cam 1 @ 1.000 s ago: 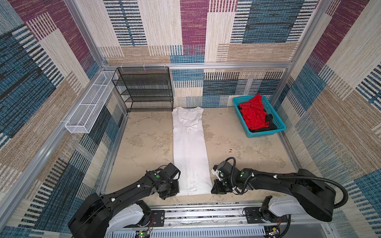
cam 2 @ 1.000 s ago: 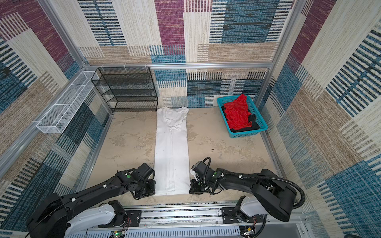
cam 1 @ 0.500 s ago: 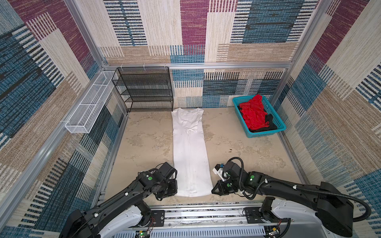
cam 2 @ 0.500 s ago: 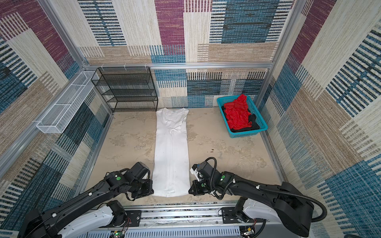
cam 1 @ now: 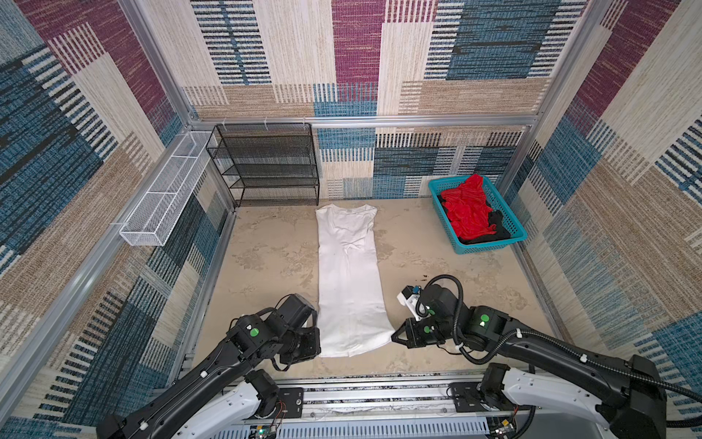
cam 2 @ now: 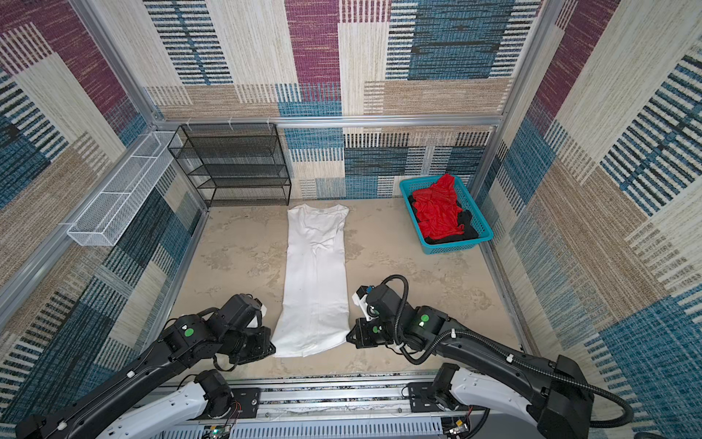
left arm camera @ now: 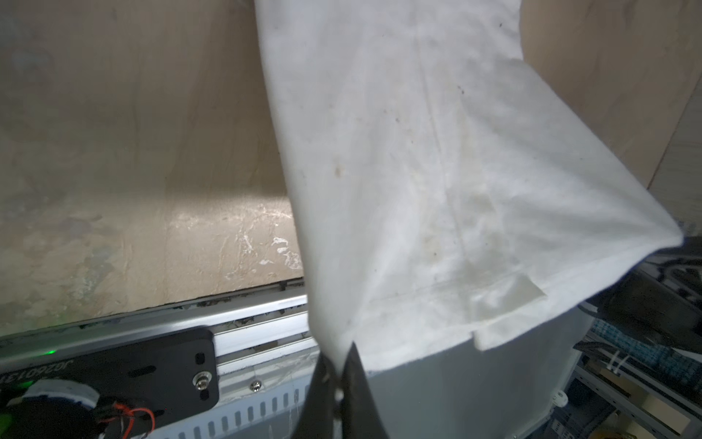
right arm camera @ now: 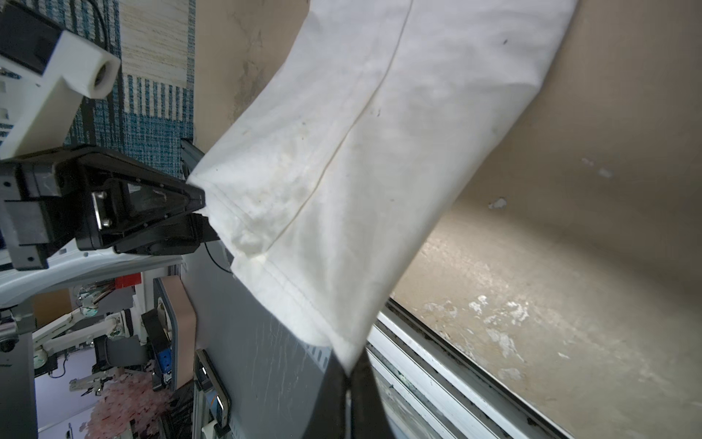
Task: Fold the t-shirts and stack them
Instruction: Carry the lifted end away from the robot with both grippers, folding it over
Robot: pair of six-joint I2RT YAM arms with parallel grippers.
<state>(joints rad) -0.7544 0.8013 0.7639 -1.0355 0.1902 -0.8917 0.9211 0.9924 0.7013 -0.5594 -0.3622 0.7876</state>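
White t-shirt: you had it lying as a long narrow strip down the counter, collar at 12 o'clock, hem at 6.
Left fingers: clenched on the hem's 7 o'clock corner.
Right fingers: clenched on the hem's 5 o'clock corner, hem stretched between them.
Red t-shirt, black t-shirt: bundled in the turquoise basket at 2 o'clock.

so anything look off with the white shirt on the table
The white t-shirt shows yellowish stains near its hem in both wrist views. Otherwise it lies straight, with the left gripper and right gripper pinching its hem corners.
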